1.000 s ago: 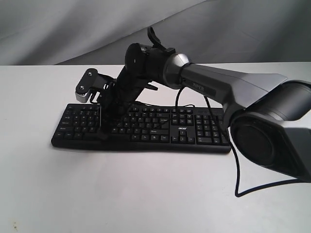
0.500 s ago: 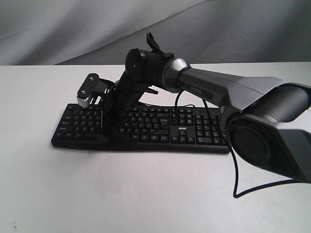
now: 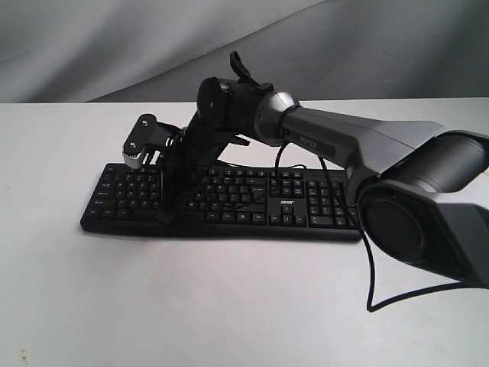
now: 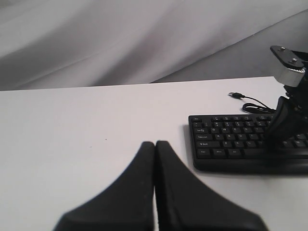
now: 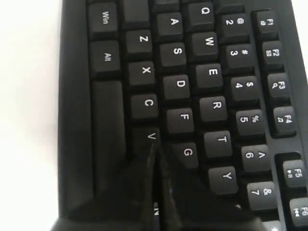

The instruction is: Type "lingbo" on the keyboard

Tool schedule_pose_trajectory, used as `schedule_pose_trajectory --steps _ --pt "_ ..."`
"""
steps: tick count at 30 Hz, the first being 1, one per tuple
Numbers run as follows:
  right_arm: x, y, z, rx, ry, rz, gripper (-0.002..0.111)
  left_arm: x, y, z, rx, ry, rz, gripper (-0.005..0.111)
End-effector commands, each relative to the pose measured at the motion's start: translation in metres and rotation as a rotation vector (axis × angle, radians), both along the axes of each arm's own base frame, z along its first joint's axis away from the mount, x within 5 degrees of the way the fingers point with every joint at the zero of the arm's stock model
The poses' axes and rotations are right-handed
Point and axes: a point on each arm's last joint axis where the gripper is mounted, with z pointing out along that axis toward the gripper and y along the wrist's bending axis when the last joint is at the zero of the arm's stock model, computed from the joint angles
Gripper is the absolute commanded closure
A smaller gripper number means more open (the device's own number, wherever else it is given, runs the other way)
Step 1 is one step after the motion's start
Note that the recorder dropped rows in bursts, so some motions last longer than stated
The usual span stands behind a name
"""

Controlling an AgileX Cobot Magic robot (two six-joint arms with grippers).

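The exterior view looks from slightly above the table across the keyboard at mid-frame toward the grey backdrop, with the right arm close at right. The left wrist view looks level from well off the keyboard's end, sharing that end and the right gripper. The right wrist view sits close above the letter keys.

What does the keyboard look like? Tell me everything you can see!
The keyboard is long, flat, black plastic with white letters, a number pad and a white acer logo. It lies on the white table. Its thin black cable trails behind, unplugged. The shut right gripper points down by the V key.
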Motion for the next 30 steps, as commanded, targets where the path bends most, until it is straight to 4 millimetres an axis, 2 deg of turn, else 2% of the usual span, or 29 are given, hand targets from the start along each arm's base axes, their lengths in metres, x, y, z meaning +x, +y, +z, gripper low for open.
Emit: schedule_pose_trajectory --steps 1,11,17,22,30 --pt "0.004 -0.003 0.003 0.002 -0.024 -0.007 0.108 0.000 0.000 -0.001 -0.005 -0.007 0.000 0.106" --pt "0.006 -0.006 -0.009 -0.009 0.004 -0.019 0.108 0.000 0.000 -0.001 -0.005 -0.007 0.000 0.106" --pt "0.008 -0.010 0.016 -0.009 -0.039 -0.027 0.108 0.000 0.000 -0.001 -0.005 -0.007 0.000 0.106" --pt "0.015 -0.024 0.028 -0.022 -0.041 -0.052 0.108 0.000 0.000 -0.001 -0.005 -0.007 0.000 0.106" --pt "0.030 -0.052 0.026 -0.043 0.016 -0.097 0.108 0.000 0.000 -0.001 -0.005 -0.007 0.000 0.106"
